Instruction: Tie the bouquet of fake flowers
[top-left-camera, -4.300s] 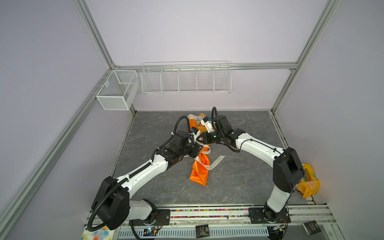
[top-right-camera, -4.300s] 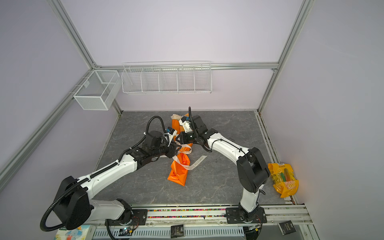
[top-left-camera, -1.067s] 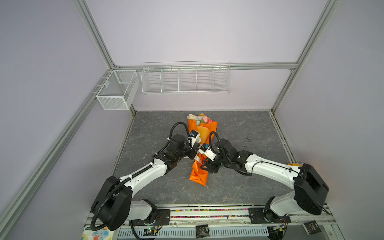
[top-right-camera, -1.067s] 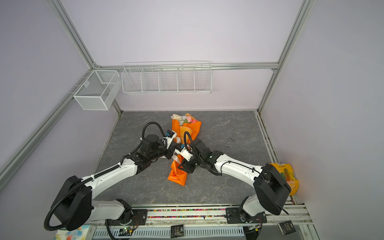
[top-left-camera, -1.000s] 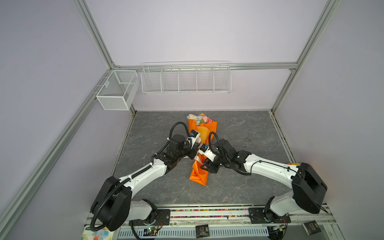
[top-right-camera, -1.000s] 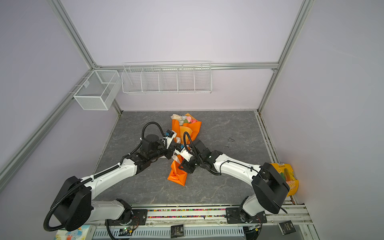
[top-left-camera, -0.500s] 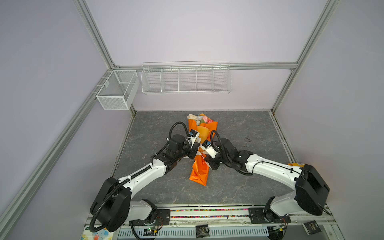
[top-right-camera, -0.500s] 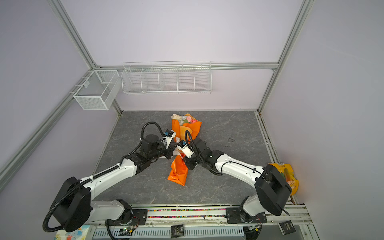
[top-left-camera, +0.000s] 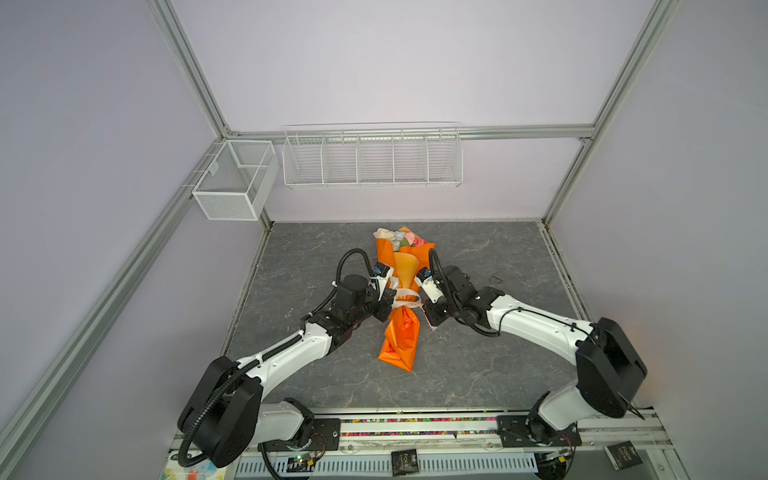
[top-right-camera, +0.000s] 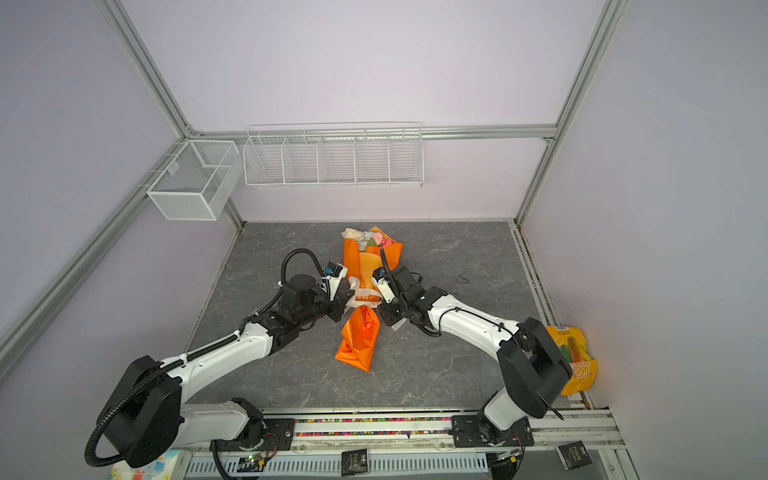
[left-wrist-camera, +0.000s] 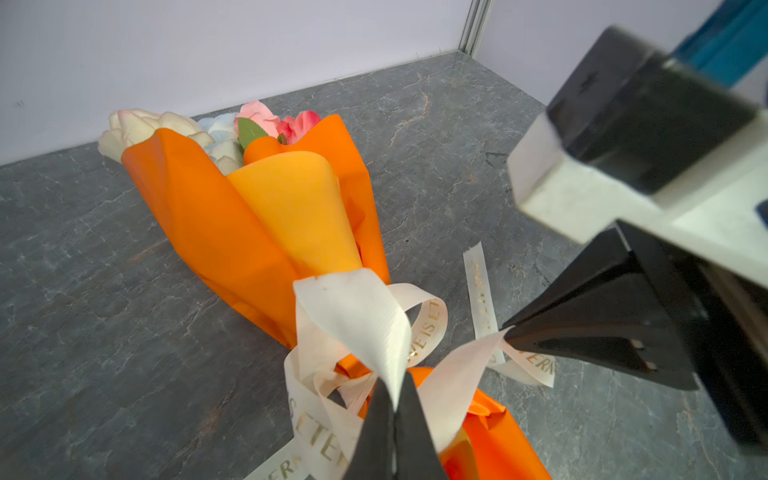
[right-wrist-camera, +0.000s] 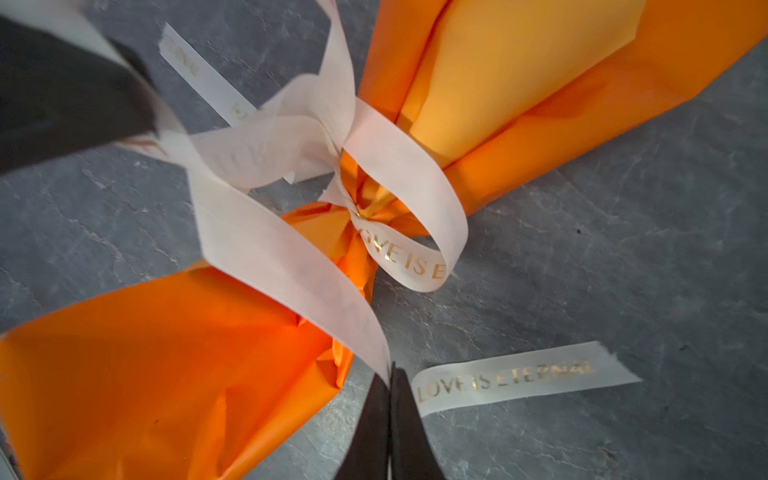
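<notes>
Bouquet (top-left-camera: 394, 237) lies flat on the table (top-left-camera: 498, 266), rolled in the orange wrap (top-left-camera: 401, 336). In both top views its long axis runs from the near rail toward the back wall, with the flower heads at the far end. We have the ribbon (left-wrist-camera: 353, 316) gathered around the wrap's narrow waist, roughly midway along that axis, so it crosses the bouquet's length. Our left gripper (left-wrist-camera: 392, 388) sits just left of the waist with its jaws pressed together on one loop of ribbon. Our right gripper (right-wrist-camera: 390, 372) sits just right of it, jaws likewise together on another strand, and a loose lettered tail (right-wrist-camera: 519, 374) lies on the table beside it. Neither arm is clearly nearer; they flank the waist about evenly, low over the table, with their tips pointing in toward each other. From either gripper the flower heads lie off to one side, toward the back wall and well apart from the tips, while the knot (right-wrist-camera: 357, 208) sits between the two. We judge that the coming pull must go sideways, each gripper drawing away from the other across the axis. A pull along the axis would likely slide the ribbon off the waist. We cannot tell whether the knot is snug yet.
</notes>
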